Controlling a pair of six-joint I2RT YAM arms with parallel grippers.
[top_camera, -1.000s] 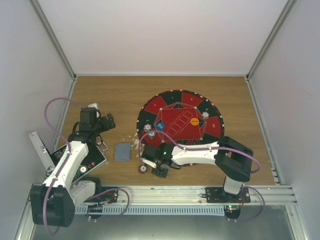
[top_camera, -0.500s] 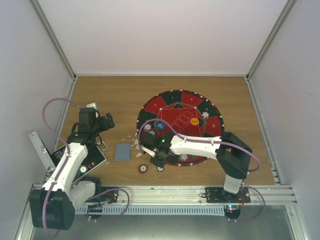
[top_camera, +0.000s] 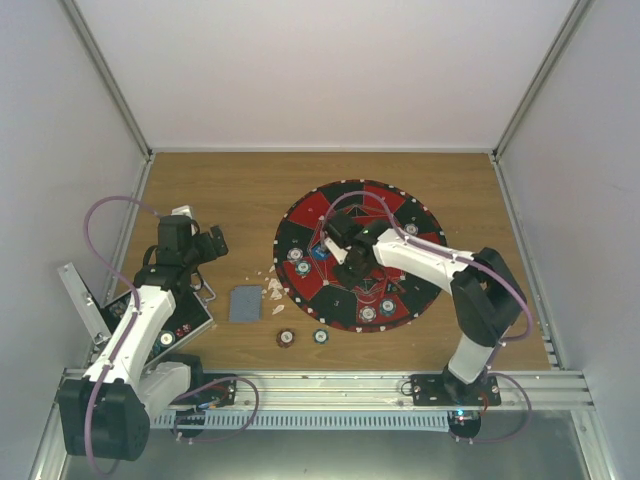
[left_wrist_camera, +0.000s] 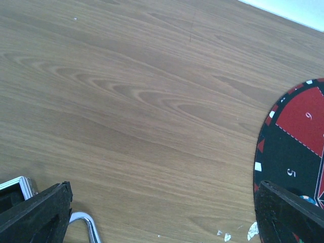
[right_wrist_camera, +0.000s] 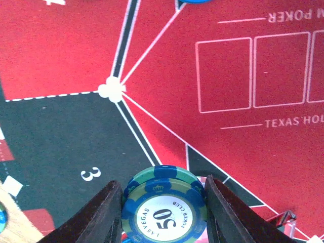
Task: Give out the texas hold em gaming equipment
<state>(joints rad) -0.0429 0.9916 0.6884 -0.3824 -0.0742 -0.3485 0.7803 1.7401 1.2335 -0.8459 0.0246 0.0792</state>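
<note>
**Teal chips pinched over the mat, left fingers spread wide beside it**

The teal chips, a short stack whose top face reads 50, are clamped between the two fingers of the right gripper. One finger presses against each side of the rim. They hang over the mat, at the line where its red middle field meets the black sector numbered 3. They do not touch the mat. Seen from above, this spot lies a little left of the mat's centre.

A blue disc lies on the mat just left of the gripper. Further left, near the mat's left rim, sits a pair of chips, almost touching. A single chip rests right of the mat's centre. Two more chips lie close together inside the mat's near rim.

Off the mat, just beyond its near-left edge, two loose chips lie apart on the table. The grey-blue card deck sits left of the mat, with white scraps between the deck and the mat's rim. Further left of the mat stands the black case, partly covered by the left arm.

The left gripper hovers well to the left of the mat over bare wood, its fingers spread as far apart as they go. The mat's rim, with sectors 5 and 6, shows at the right edge of the left wrist view.
</note>
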